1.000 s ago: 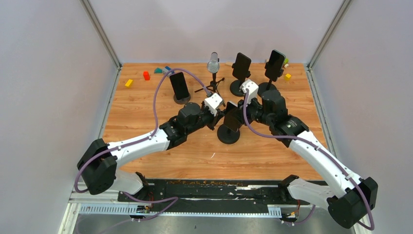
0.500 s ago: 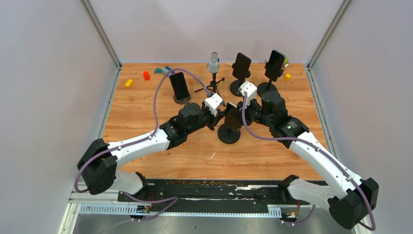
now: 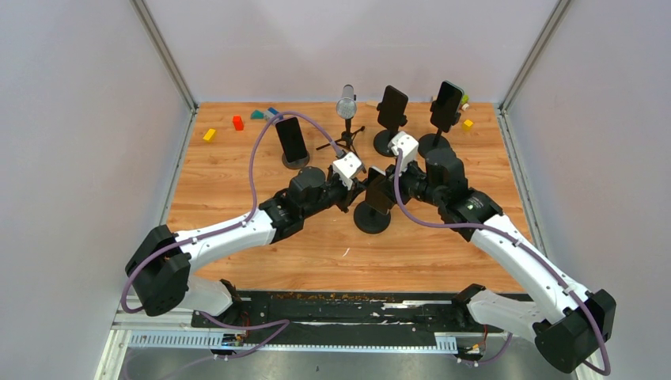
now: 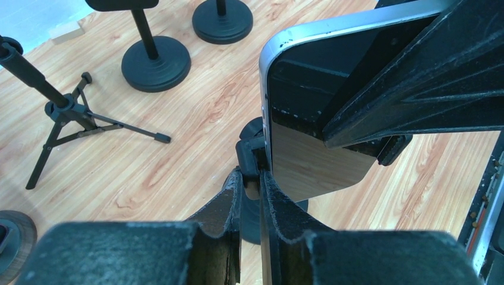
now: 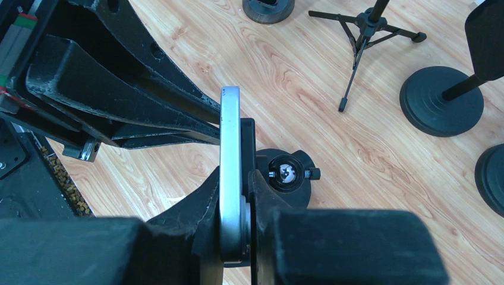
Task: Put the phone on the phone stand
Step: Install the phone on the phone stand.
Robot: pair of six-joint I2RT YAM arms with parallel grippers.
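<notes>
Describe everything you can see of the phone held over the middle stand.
The phone is a slim slab with a silver metal-looking frame, rounded corners and a dark glossy face that mirrors the wooden table. It stands on edge, roughly upright, above the round black base of the phone stand. The right claw is shut on its frame. The left claw is closed at its lower edge, by a black bracket; whether it pinches the phone is unclear.

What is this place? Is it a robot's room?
Most likely a robot lab's test booth. A left arm and a right arm are bolted at the edge of a wooden table, grey walls box it in, and phone stands, a microphone and coloured blocks sit out like props.
</notes>
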